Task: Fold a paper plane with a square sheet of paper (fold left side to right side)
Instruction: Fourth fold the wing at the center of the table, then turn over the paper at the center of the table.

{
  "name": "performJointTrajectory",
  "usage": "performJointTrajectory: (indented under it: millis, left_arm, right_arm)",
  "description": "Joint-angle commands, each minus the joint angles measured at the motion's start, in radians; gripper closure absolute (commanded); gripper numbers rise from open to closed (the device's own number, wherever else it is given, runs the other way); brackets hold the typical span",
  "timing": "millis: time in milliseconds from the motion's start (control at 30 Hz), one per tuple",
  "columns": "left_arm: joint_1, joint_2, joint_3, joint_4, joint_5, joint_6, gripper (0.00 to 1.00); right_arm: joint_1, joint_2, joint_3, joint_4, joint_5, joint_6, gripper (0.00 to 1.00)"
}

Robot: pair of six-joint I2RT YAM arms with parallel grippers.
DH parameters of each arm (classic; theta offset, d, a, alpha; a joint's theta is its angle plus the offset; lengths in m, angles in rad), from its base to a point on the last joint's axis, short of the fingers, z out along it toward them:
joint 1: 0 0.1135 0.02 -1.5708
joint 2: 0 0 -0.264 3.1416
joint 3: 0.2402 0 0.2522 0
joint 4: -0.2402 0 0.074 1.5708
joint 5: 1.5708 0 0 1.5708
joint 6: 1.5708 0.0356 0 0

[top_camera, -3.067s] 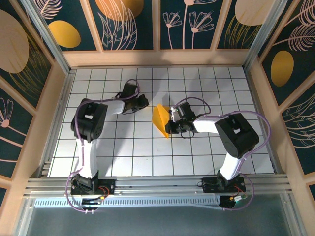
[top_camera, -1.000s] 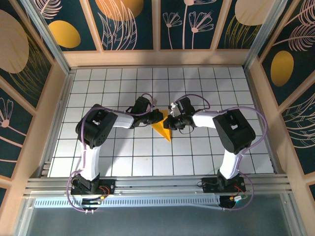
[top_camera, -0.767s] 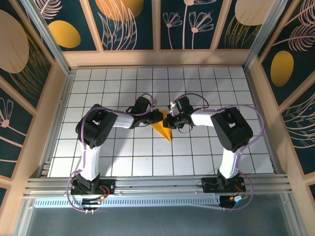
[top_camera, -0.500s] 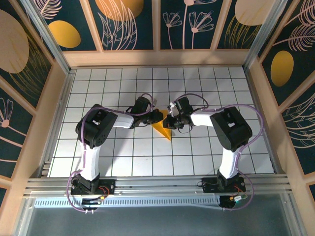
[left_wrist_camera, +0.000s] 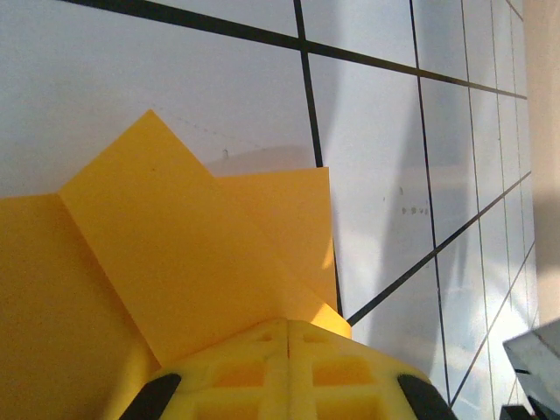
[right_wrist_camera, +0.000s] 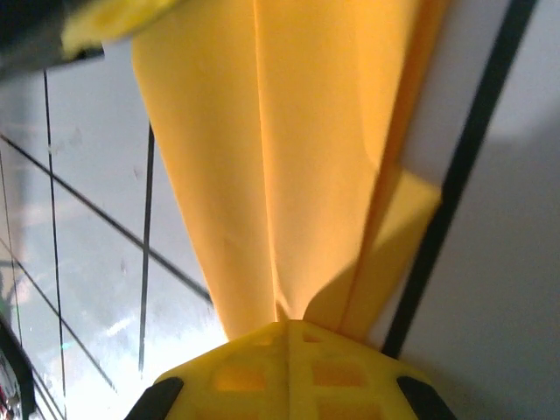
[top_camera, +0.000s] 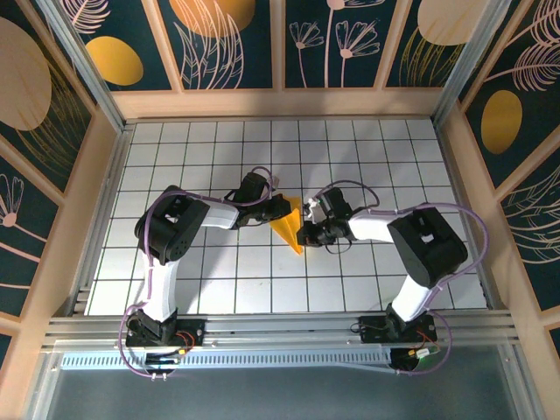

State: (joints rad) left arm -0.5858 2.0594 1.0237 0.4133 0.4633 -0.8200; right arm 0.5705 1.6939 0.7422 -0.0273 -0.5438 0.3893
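Observation:
The square sheet of paper (top_camera: 287,226) lies mid-table, folded into a narrow orange-yellow wedge whose point faces the near edge. My left gripper (top_camera: 282,208) is shut, its tips resting on the wedge's far left part. In the left wrist view the shut yellow fingertips (left_wrist_camera: 289,325) sit on layered paper flaps (left_wrist_camera: 175,262). My right gripper (top_camera: 306,234) is also shut and presses the wedge's right edge near the point. Long creases of the paper (right_wrist_camera: 289,157) run down to the right gripper's closed tips (right_wrist_camera: 289,325) in the right wrist view.
The white gridded table (top_camera: 210,280) is ringed by wooden walls with dark floral panels (top_camera: 227,44). A metal rail (top_camera: 280,328) runs along the near edge beside both arm bases. Both forearms lie low over the table's middle.
My right gripper has slid along the paper's right edge toward the near point, and its arm has swung outward. The left gripper has moved onto the paper's far left part.

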Motion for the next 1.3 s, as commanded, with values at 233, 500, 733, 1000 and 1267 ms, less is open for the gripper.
performJointTrajectory:
  millis: [233,500,733,1000,1267]
  left_arm:
    - [-0.001,-0.057,0.008,-0.084,-0.010,-0.018,0.84]
    - [-0.002,-0.259,0.009,-0.102,-0.115,0.027,0.63]
    - [0.000,-0.468,-0.145,-0.127,-0.295,0.062,0.58]
    - [0.004,-0.597,-0.254,-0.166,-0.384,0.081,0.53]
    - [0.015,-0.665,-0.293,-0.209,-0.437,0.086,0.52]
  right_arm:
    - [-0.082,-0.212,-0.041,-0.112,-0.058,-0.037,0.81]
    - [-0.138,-0.199,-0.007,0.002,-0.012,-0.053,0.55]
    - [-0.098,-0.087,0.048,0.073,-0.010,-0.067,0.55]
    - [-0.049,0.034,0.111,0.112,-0.006,-0.072,0.55]
    - [-0.029,0.088,0.138,0.119,-0.004,-0.068,0.68]
